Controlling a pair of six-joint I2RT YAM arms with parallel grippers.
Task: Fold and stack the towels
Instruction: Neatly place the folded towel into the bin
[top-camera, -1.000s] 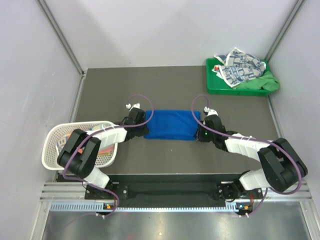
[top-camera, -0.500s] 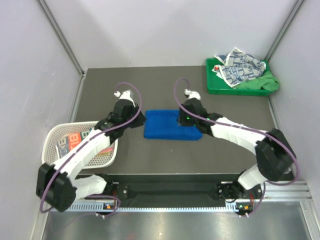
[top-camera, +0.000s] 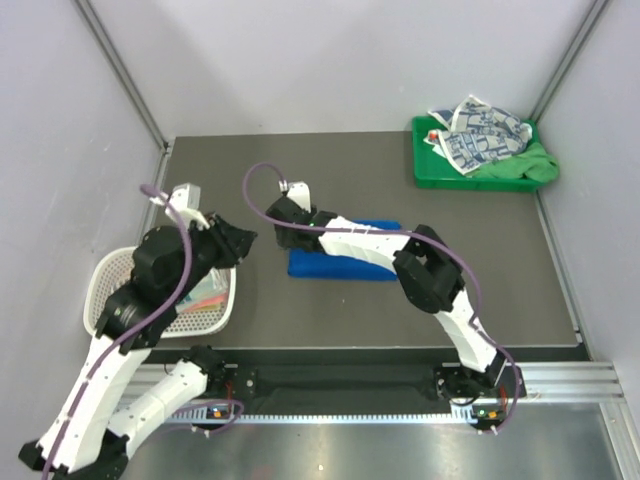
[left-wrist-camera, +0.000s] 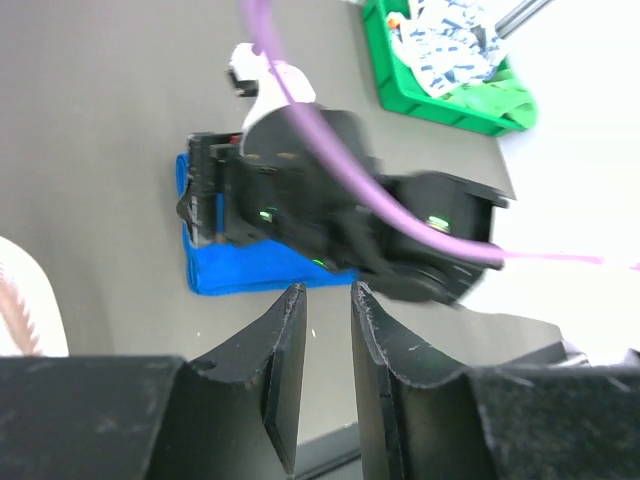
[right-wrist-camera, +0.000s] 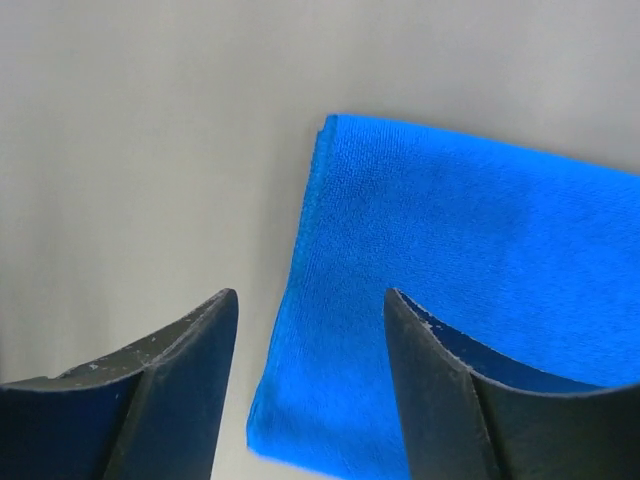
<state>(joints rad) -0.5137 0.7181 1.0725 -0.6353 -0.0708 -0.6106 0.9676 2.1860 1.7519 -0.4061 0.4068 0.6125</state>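
Note:
A royal blue towel (top-camera: 340, 265) lies folded flat on the dark table. My right arm reaches across it. The right gripper (top-camera: 285, 230) hangs open over its left end, and in the right wrist view the towel's left edge (right-wrist-camera: 450, 270) lies below the spread jaws of the right gripper (right-wrist-camera: 310, 295), with nothing between them. My left gripper (top-camera: 243, 240) is lifted left of the towel. Its fingers (left-wrist-camera: 326, 290) stand a little apart and empty, high above the table. More towels, a white printed one (top-camera: 478, 130) and a green one (top-camera: 525, 168), are heaped in the green tray.
The green tray (top-camera: 440, 178) sits at the back right corner. A white mesh basket (top-camera: 105, 290) with a folded patterned cloth (top-camera: 205, 297) stands at the left, under my left arm. Grey walls close the table on three sides.
Both grippers have opened and let go of the blue towel. The left arm rose and pulled back to the left. The right gripper swept left across the towel to its left end.

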